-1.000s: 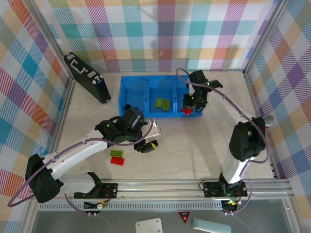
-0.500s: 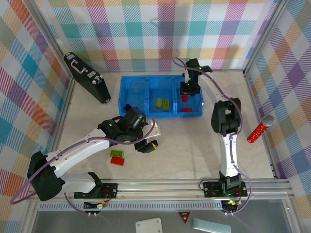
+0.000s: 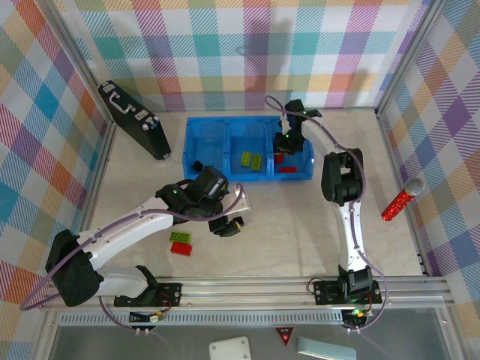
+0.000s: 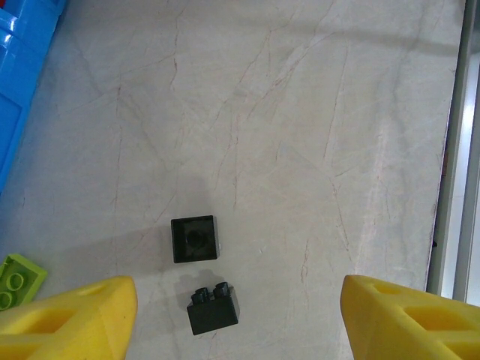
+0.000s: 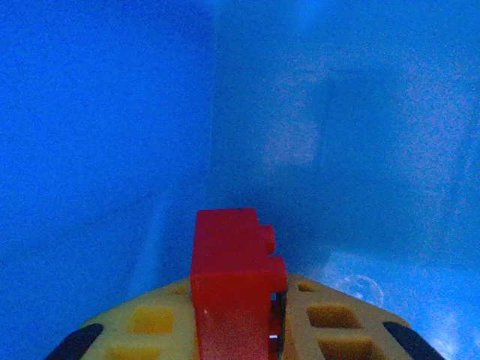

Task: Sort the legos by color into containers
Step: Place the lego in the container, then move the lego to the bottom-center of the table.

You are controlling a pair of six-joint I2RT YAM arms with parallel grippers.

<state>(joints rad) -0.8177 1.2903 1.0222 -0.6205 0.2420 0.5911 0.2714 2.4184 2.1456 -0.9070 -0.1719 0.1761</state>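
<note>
The right pincer point(image 5: 276, 311) is squeezed shut on a red lego point(image 5: 234, 262), which stands up between its yellow fingers point(image 5: 150, 322). Blue walls are all around it. A second ago this pincer hung over the near side of the tray point(image 3: 188, 146). Now it has reached farther in and dipped low into the right compartment point(image 3: 296, 139), and its arm has leaned out toward the tray. The other red lego point(image 3: 286, 169) lies in that same compartment, so this looks like the right home. I think letting go comes next.

Two green legos point(image 3: 251, 159) sit in the middle compartment point(image 3: 238, 131).

The left pincer point(image 3: 227, 225) has hardly moved. It stands wide open and holds nothing, above two black legos point(image 4: 194, 238) on the surface point(image 4: 300, 112). A green lego point(image 3: 180, 237) and a loose red lego point(image 3: 181, 248) wait just beside it, touching each other.
</note>
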